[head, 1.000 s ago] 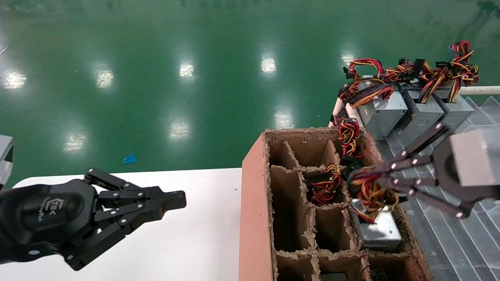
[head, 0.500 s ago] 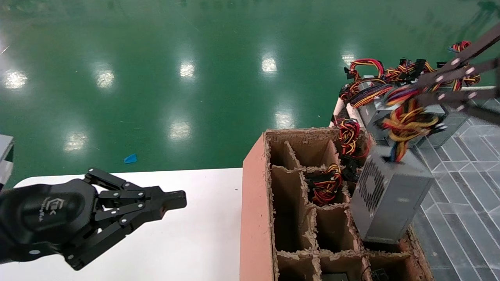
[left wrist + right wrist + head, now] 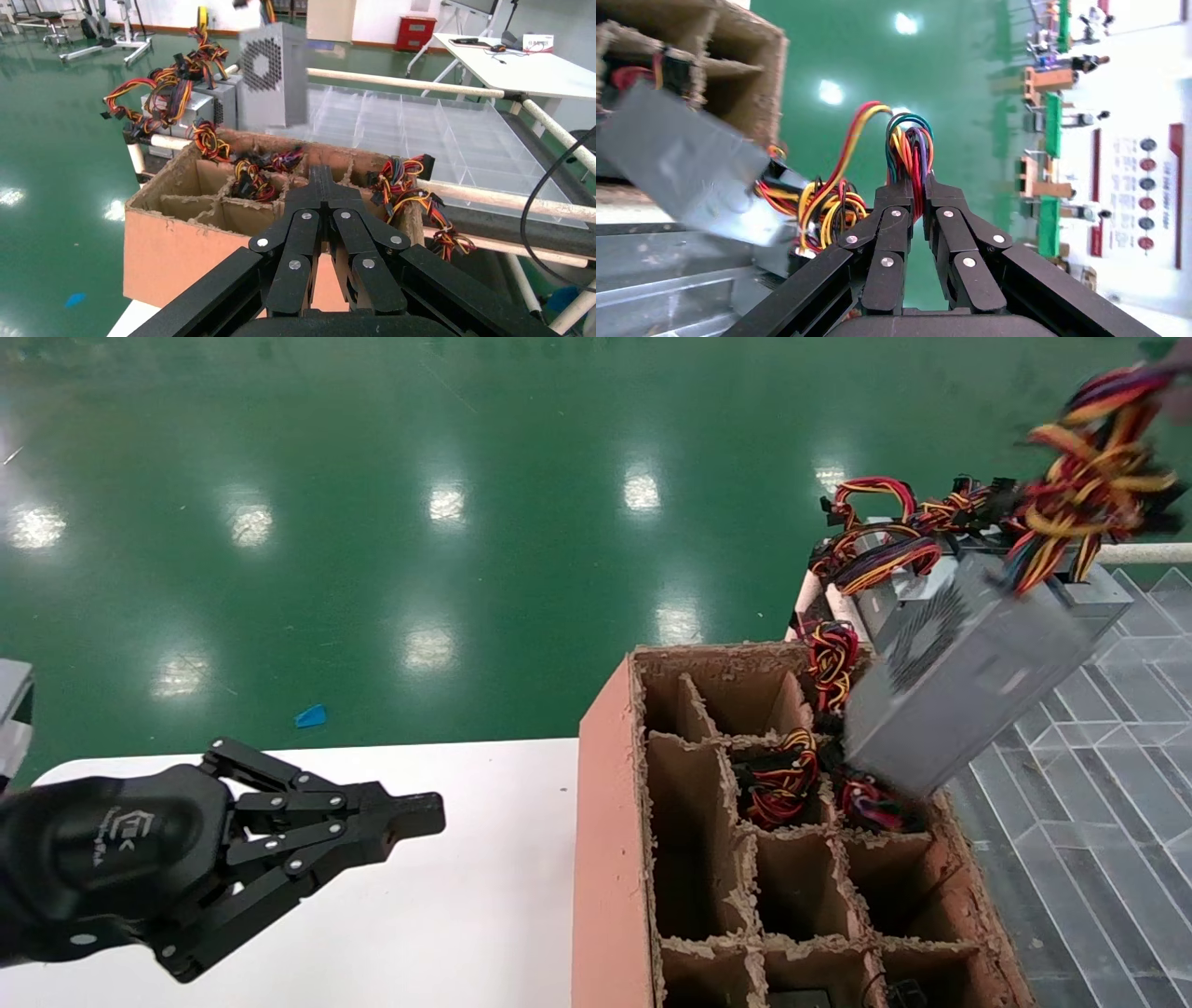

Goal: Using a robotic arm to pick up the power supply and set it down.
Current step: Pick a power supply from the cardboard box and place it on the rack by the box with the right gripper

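The power supply (image 3: pixel 959 672) is hanging tilted at the frame's right, now clear above the box (image 3: pixel 745 822). The right claw (image 3: pixel 918 193) is gripping its wires (image 3: pixel 1080 495), higher than before. The left claw (image 3: pixel 410 817) is staying clenched over the counter (image 3: pixel 466 896).

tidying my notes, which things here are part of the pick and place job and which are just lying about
In the job:
- power supply, hanging tilted by its wire bundle
- right gripper, jaws shut on the wires
- divided cardboard box

Lying about:
- left gripper, parked over the white table
- other supplies on the rack
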Robot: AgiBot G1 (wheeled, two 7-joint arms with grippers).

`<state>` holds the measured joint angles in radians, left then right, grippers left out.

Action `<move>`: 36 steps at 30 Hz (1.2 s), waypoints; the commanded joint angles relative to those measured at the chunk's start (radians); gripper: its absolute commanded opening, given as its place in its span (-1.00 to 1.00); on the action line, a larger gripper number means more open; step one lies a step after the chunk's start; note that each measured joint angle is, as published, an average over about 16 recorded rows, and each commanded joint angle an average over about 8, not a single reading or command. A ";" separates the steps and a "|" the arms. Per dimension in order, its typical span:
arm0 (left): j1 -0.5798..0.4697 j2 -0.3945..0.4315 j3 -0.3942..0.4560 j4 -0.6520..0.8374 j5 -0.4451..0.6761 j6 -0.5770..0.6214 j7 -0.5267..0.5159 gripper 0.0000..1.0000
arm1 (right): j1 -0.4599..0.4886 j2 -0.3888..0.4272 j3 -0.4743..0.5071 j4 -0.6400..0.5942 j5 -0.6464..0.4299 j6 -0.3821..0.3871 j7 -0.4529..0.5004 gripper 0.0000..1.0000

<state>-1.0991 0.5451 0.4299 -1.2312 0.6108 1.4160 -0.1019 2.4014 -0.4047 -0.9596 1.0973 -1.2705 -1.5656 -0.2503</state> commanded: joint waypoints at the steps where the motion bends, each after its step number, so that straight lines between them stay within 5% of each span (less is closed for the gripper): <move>1: 0.000 0.000 0.000 0.000 0.000 0.000 0.000 -1.00 | 0.010 0.002 0.002 -0.050 0.001 -0.001 -0.038 -1.00; 20: 0.000 0.000 0.000 0.000 0.000 0.000 0.000 -1.00 | -0.033 0.006 -0.074 -0.462 0.020 -0.008 -0.279 -1.00; 36: 0.000 0.000 0.000 0.000 0.000 0.000 0.000 -1.00 | -0.143 -0.149 -0.110 -0.775 0.095 0.026 -0.474 -1.00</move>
<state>-1.0991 0.5451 0.4299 -1.2312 0.6108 1.4160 -0.1019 2.2588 -0.5547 -1.0685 0.3230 -1.1776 -1.5315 -0.7226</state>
